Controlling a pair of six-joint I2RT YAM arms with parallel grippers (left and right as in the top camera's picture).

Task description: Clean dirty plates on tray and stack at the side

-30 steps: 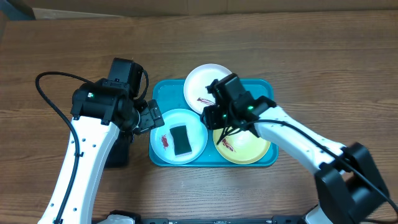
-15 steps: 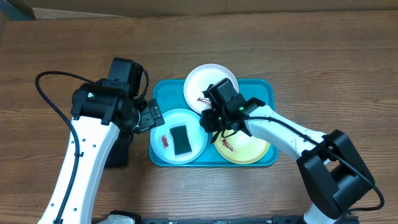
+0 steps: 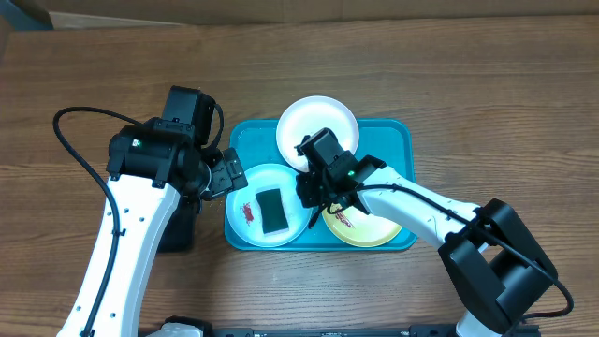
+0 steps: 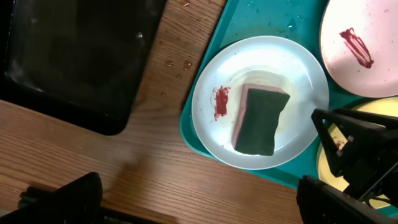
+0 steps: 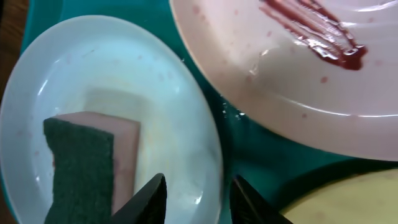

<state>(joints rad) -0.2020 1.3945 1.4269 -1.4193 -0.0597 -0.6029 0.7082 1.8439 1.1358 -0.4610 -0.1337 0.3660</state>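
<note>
Jaws of right gripper (image 5: 196,194) part-open astride round light-blue plastic plate (image 5: 93,62) rim, left gripper (image 4: 199,199) fully open — shallow bite could slip, dumping rectangular green-pink sponge (image 4: 261,119).

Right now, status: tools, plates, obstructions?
Left tool open, empty, beside tray's left edge. Right tool open, empty, above blue plate's right rim. Sponge on it; blue, white plate, yellow plate all smeared. Nothing blocking sponge.

Legible markings: none in any view. The turquoise rectangular plastic tray (image 3: 398,136), round plastic plates (image 3: 318,117) and green-and-pink sponge (image 3: 272,211) carry no readable text.
</note>
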